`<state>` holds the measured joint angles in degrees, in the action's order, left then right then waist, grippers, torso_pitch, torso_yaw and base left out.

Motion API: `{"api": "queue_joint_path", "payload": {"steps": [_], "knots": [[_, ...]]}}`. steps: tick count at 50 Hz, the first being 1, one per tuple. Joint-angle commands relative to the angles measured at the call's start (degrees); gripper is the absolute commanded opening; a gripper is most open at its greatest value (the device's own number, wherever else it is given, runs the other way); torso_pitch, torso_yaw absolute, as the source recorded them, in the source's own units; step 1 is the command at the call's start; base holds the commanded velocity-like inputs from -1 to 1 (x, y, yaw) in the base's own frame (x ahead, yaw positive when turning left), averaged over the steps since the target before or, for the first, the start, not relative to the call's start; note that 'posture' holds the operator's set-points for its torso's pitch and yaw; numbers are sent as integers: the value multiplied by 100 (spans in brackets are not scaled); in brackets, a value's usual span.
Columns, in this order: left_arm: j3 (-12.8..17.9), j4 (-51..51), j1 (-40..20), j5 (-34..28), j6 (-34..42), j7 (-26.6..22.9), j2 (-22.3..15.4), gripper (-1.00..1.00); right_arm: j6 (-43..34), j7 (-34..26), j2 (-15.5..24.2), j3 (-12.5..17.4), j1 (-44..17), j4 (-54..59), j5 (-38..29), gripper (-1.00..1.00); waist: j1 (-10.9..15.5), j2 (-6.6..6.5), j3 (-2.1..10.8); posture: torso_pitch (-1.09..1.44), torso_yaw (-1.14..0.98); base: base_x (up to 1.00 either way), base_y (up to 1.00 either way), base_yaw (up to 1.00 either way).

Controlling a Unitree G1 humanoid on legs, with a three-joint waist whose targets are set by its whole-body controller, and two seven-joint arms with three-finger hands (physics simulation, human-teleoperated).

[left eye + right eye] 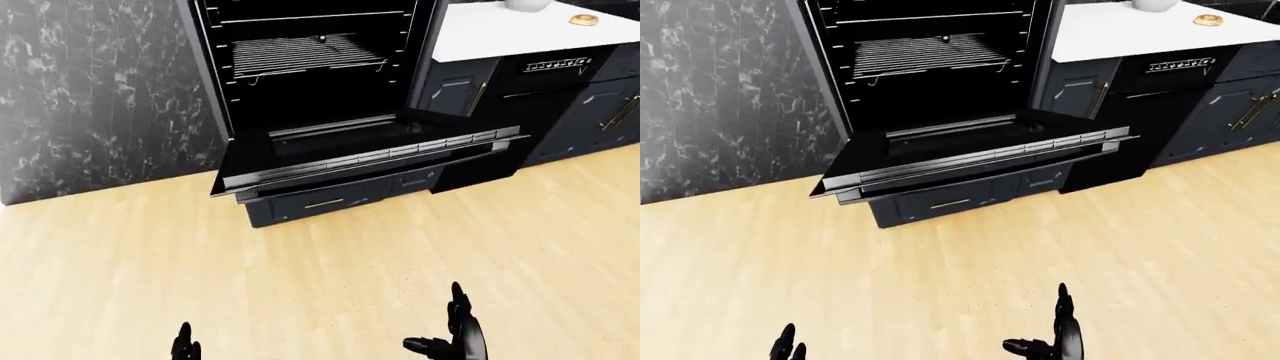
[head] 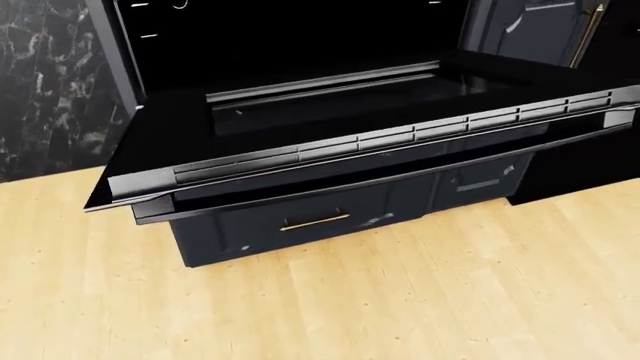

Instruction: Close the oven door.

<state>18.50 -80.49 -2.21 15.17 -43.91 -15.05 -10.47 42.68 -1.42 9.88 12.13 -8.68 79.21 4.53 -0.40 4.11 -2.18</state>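
The black oven door (image 1: 365,146) hangs fully open and lies flat, jutting out over the wooden floor. Its long steel handle bar (image 2: 385,178) runs along the near edge. Above it the oven cavity shows a wire rack (image 1: 300,52). Both my hands are low in the eye views, well short of the door and touching nothing. My left hand (image 1: 788,348) shows only upright fingertips at the bottom edge. My right hand (image 1: 450,334) has its fingers spread and its thumb out to the left.
A dark drawer with a brass pull (image 2: 315,221) sits under the door. A black marble wall (image 1: 100,90) stands at the left. At the right are dark cabinets (image 1: 600,112) and a white counter (image 1: 500,34) with a small round pastry (image 1: 583,20).
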Motion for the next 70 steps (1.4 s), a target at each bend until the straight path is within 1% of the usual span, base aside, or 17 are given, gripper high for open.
{"api": "queue_joint_path", "payload": {"steps": [1,3,10,13,15,28,31,32,40,43,45,46,56,61,62,65,70], "knots": [[15,111,-60,21,-149,-15,-43,100,134,8,64,13,-67,-105,9,100,-16,84,91,0,0,0,31,0],[15,111,-61,21,-149,-15,-45,100,134,3,63,14,-66,-106,12,100,-73,-94,91,0,0,0,31,0],[11,114,-65,21,-148,-10,-36,100,119,-2,70,17,-89,-105,17,100,-51,-266,76,0,0,0,31,0],[8,115,-71,26,-145,-10,-36,100,111,-4,75,17,-98,-102,14,100,-51,-577,70,0,0,0,31,0],[15,113,-80,35,-132,-24,-47,100,107,-6,76,21,-106,-104,15,100,-23,-1005,173,0,0,0,31,0],[-6,115,-66,44,-153,-7,-29,100,119,-20,80,31,-100,-103,13,100,0,-222,56,0,0,0,31,0],[-11,114,-67,39,-148,0,-33,100,125,-32,84,39,-94,-100,23,100,-22,130,110,0,0,0,32,0],[-14,116,-65,38,-152,5,-29,100,124,-37,83,41,-94,-101,26,100,-52,-26,81,0,0,0,32,0],[-16,118,-60,51,-153,-5,-30,100,131,-15,75,29,-94,-104,12,100,-50,-274,66,0,0,0,32,0],[-23,118,-55,54,-155,-1,-30,100,135,-15,73,29,-86,-103,15,100,-49,-611,71,0,0,0,32,0],[-22,118,-58,61,-149,-8,-34,100,135,-13,71,25,-87,-105,13,100,-13,-1056,186,0,0,0,32,0],[-18,116,-62,65,-142,-16,-41,100,134,-12,70,23,-89,-106,12,100,18,-780,148,0,0,0,32,0],[5,112,-82,55,-119,-31,-55,100,125,-22,77,24,-101,-106,19,100,8,-332,47,0,0,0,32,0],[0,115,-83,48,-127,-16,-46,100,121,-23,77,23,-107,-108,23,100,-23,125,94,0,0,0,32,0],[-1,115,-84,48,-127,-15,-44,100,122,-23,77,21,-108,-108,21,100,-81,-126,90,0,0,0,31,0],[1,115,-85,50,-126,-18,-45,100,120,-24,78,22,-109,-109,24,100,-82,-50,141,0,0,0,31,0],[-3,115,-80,48,-131,-12,-43,100,130,-21,78,21,-99,-109,26,100,-53,-337,67,0,0,0,32,0]]}}
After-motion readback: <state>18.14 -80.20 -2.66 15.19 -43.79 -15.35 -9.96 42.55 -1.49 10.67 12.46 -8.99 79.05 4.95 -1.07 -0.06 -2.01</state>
